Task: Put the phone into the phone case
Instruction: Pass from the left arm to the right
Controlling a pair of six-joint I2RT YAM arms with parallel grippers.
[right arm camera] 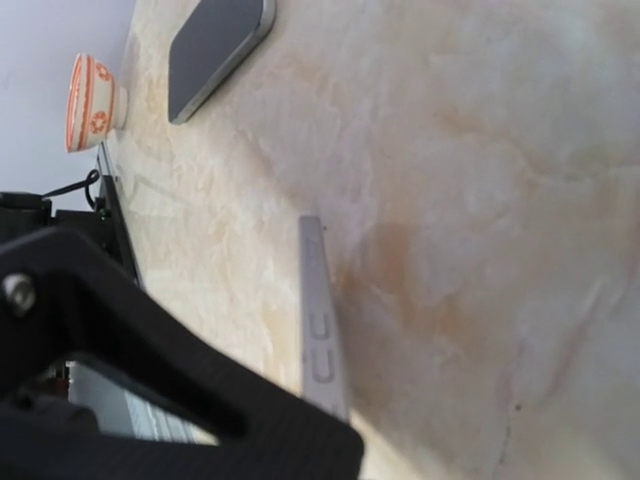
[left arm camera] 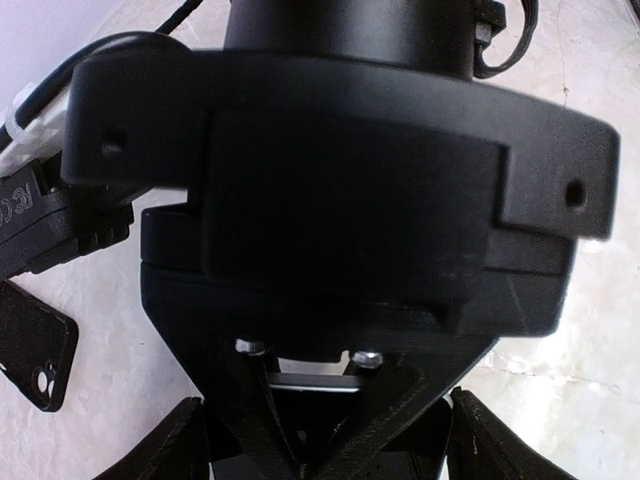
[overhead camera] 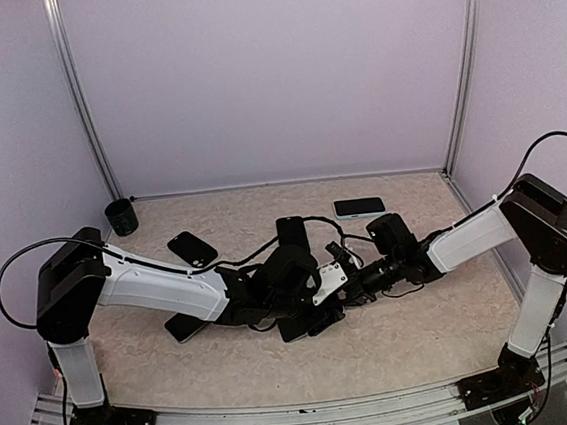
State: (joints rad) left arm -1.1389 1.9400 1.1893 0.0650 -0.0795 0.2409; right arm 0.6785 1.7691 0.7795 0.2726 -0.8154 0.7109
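Note:
A grey-edged phone (right arm camera: 320, 335) shows edge-on in the right wrist view, its side buttons visible, raised just off the table. My right gripper (right arm camera: 300, 430) is shut on its near end. In the left wrist view the same phone's silver edge (left arm camera: 315, 381) sits between the right arm's black fingers. My left gripper (left arm camera: 330, 455) has its fingers (left arm camera: 175, 445) wide apart around something dark; whether they press on it is hidden. A black phone case (left arm camera: 30, 355) with camera holes lies flat beside it. From above, both grippers meet over a dark slab (overhead camera: 309, 323).
More dark handsets or cases lie at the back left (overhead camera: 192, 248), back middle (overhead camera: 290, 230) and under the left arm (overhead camera: 182, 327). A light-edged phone (overhead camera: 359, 207) lies at the back right. A black cup (overhead camera: 120, 216) stands in the far left corner, and an orange-patterned cup (right arm camera: 92, 100) stands near the rail.

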